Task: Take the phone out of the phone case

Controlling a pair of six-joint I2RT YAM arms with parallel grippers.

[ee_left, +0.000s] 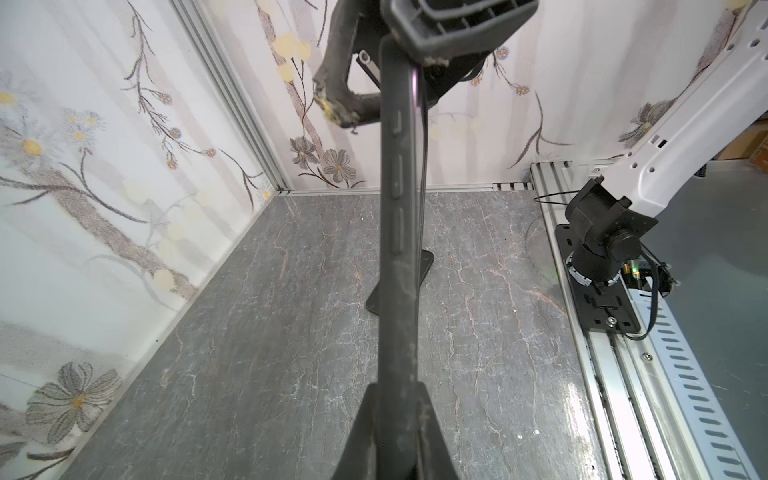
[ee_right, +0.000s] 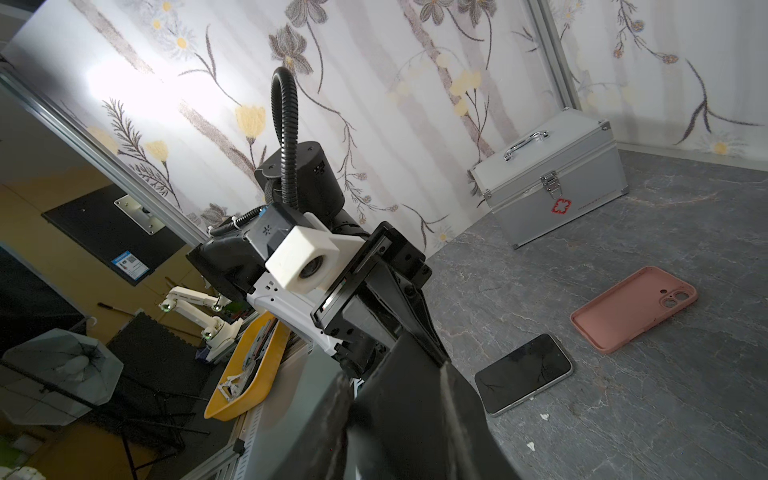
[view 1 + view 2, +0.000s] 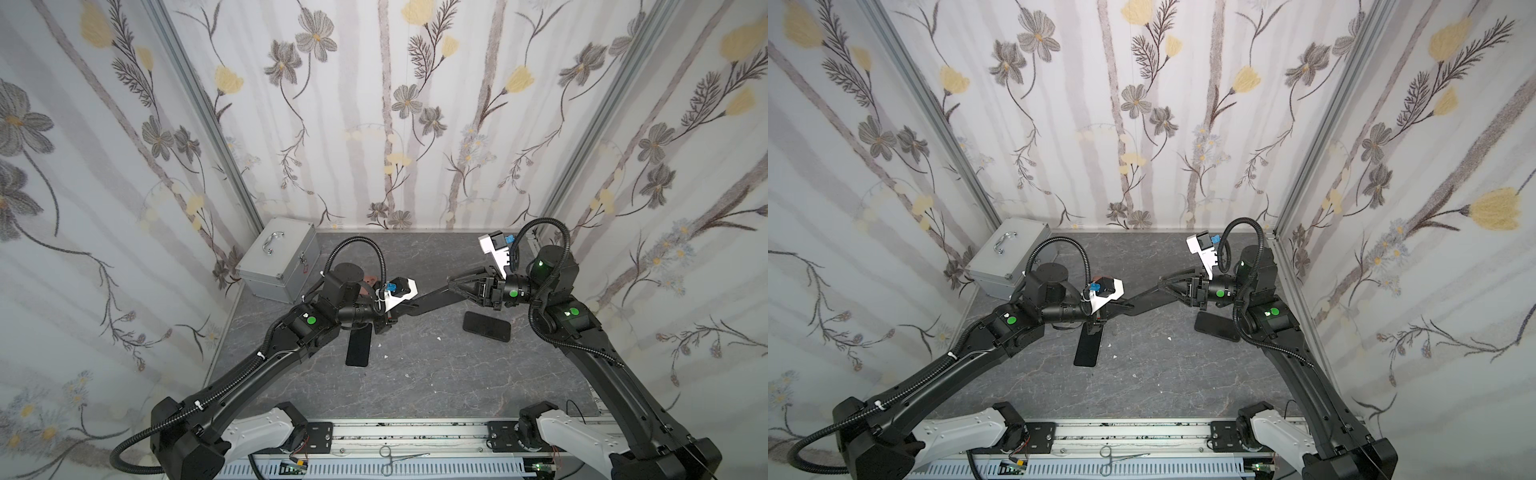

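A black phone case (image 3: 432, 296) hangs in the air between my two grippers, seen edge-on with its side buttons in the left wrist view (image 1: 399, 249). A thin purple-tinted edge of the phone (image 1: 417, 79) shows along the case near its far end. My left gripper (image 3: 411, 308) is shut on the near end of the case (image 1: 395, 399). My right gripper (image 3: 451, 282) straddles the far end with its jaws apart; one finger (image 1: 457, 29) lies against the case, the other finger (image 1: 336, 95) stands off it.
Two bare black phones lie on the grey table, one under the left arm (image 3: 358, 344) and one under the right arm (image 3: 487, 326). An empty pink case (image 2: 631, 307) lies near a silver metal box (image 3: 278, 259) at the back left corner. Walls close in three sides.
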